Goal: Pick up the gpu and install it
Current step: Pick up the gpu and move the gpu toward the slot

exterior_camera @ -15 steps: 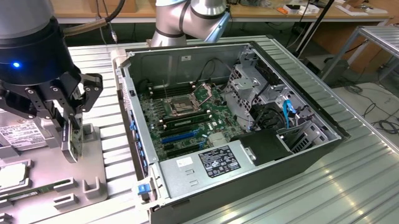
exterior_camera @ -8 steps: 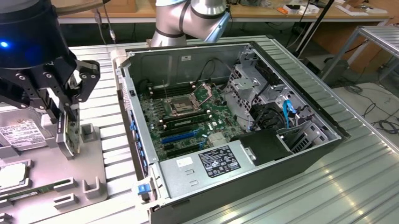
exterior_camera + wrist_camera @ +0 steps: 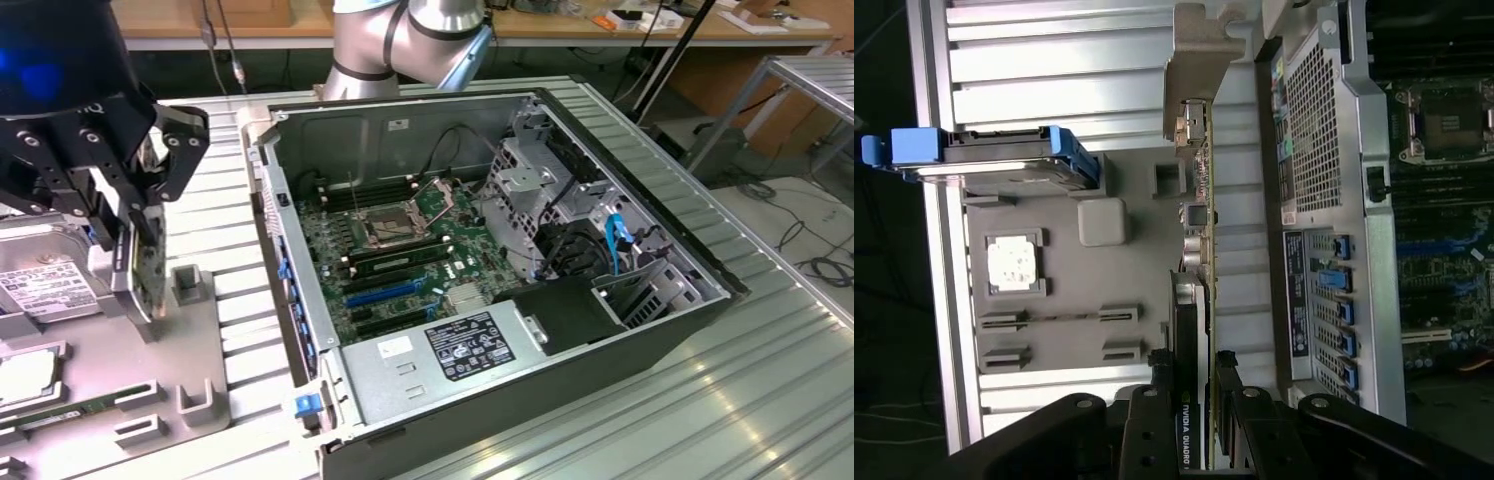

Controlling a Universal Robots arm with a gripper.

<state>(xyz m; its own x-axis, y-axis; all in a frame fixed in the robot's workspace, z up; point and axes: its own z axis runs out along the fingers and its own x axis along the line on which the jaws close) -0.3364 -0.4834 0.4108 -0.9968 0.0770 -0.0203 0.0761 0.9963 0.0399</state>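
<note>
Underneath everything, a ribbed metal table (image 3: 747, 400) of pale slats. On it, the case (image 3: 400, 420), laid on its side with the lid off and the motherboard (image 3: 400, 240) bared. Just beside the case, along its wall of blue clips (image 3: 286, 272): a grey tray (image 3: 1054, 280) with moulded pockets.

Over that tray, the gripper (image 3: 1194, 365), partly closed, pinching the gpu (image 3: 1202, 180) by both faces. Holds the card on edge, parallel to that case wall, with the silver bracket (image 3: 1194, 60) at the end away from the fingers (image 3: 1154, 410). Cannot tell whether lifted clear of the tray or resting in it.

Farther from the case on the same tray: a hard drive (image 3: 40, 285), a chip (image 3: 1012, 262), a memory stick (image 3: 67, 412).

Behind the case, the arm (image 3: 400, 40), and beyond it a wooden bench (image 3: 561, 25) with clutter on top. Past the case's drive-cage end, a metal rack (image 3: 801, 80) and loose cables (image 3: 814, 255) on a light floor.
</note>
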